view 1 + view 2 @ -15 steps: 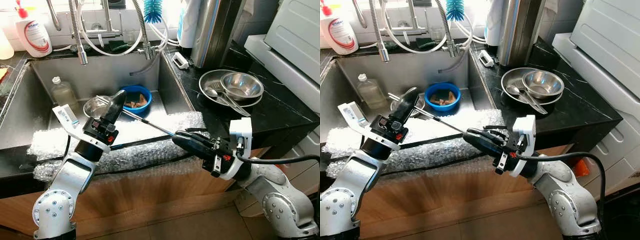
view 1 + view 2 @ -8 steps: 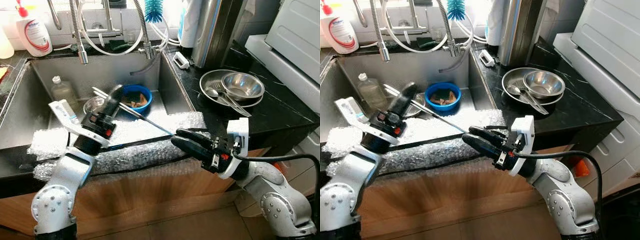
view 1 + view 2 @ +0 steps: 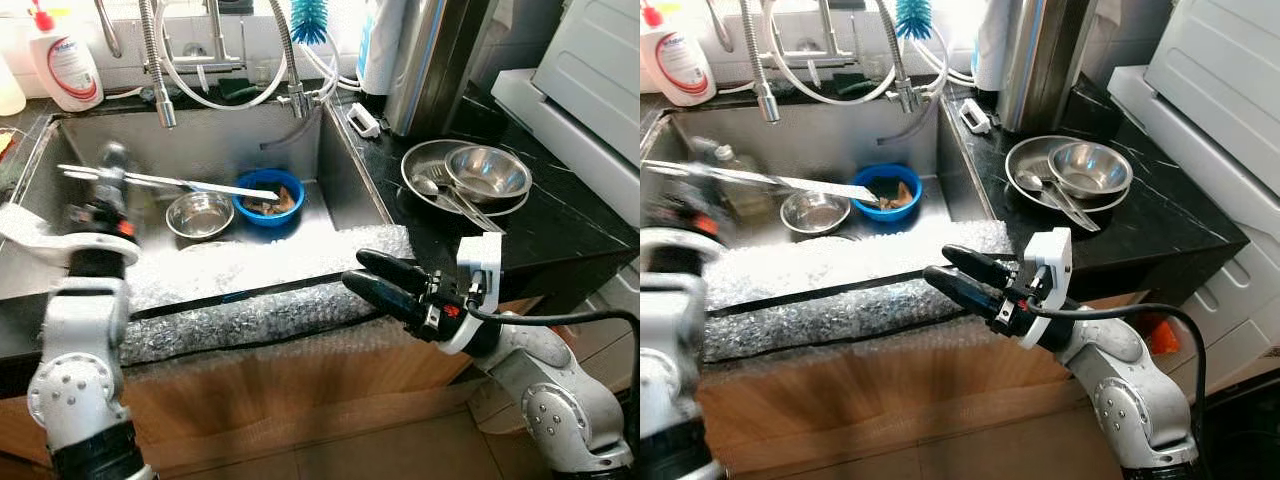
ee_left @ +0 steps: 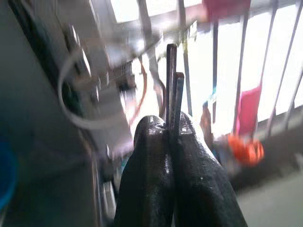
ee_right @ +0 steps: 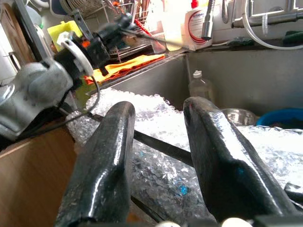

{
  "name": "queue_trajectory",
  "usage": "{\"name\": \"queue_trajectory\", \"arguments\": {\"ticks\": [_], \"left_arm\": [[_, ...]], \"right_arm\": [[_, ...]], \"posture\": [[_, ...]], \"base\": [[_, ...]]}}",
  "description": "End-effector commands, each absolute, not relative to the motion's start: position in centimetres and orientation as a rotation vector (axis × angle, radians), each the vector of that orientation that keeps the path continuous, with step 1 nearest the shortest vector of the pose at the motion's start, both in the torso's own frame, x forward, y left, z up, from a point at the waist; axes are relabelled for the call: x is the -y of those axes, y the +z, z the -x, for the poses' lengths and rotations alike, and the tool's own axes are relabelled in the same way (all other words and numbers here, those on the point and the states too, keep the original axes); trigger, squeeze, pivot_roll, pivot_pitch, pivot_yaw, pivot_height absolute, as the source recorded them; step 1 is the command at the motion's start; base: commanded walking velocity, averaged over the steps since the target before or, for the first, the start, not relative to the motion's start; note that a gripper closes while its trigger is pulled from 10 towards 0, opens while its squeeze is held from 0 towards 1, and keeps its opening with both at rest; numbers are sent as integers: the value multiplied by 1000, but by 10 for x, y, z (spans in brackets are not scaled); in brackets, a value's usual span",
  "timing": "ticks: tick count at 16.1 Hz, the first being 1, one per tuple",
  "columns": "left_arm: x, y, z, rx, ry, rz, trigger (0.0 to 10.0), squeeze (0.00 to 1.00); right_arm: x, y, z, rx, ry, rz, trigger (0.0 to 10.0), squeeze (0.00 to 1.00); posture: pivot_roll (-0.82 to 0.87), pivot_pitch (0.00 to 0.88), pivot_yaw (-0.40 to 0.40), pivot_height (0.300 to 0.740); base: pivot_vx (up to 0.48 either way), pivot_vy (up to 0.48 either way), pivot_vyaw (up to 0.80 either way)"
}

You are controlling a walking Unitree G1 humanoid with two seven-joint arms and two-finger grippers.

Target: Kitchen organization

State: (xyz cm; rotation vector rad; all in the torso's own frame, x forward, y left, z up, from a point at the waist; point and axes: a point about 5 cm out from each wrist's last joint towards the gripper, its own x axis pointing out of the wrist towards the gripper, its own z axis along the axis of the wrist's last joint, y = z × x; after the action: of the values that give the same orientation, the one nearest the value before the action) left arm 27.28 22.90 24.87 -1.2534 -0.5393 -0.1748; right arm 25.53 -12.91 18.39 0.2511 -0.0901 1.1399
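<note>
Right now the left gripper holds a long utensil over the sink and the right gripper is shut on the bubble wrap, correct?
Not quite. The right gripper is open, hovering over the bubble wrap, as the right wrist view shows. The left gripper does hold the utensil over the sink.

Sink (image 3: 340,170) floor crowded: steel bowl (image 3: 200,213), blue bowl (image 3: 268,195); faucet hoses (image 3: 220,90) overhang; bubble wrap (image 3: 250,265) front open.

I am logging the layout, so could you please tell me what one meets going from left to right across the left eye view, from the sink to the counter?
Left pincer → small steel bowl → blue bowl → steel plate → steel bowl on it.
</note>
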Motion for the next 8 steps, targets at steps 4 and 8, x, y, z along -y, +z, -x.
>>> {"name": "queue_trajectory", "arguments": {"ticks": [4, 8], "left_arm": [[-256, 259, -276, 582, 63, 994, 0, 0], [-260, 260, -282, 532, 180, 631, 10000, 0]], "right_arm": [[141, 204, -275, 217, 886, -159, 10000, 0], [155, 211, -290, 315, 534, 63, 10000, 0]], "posture": [[54, 105, -34, 740], [50, 107, -32, 740]], "base": [[0, 0, 0], [0, 0, 0]]}}
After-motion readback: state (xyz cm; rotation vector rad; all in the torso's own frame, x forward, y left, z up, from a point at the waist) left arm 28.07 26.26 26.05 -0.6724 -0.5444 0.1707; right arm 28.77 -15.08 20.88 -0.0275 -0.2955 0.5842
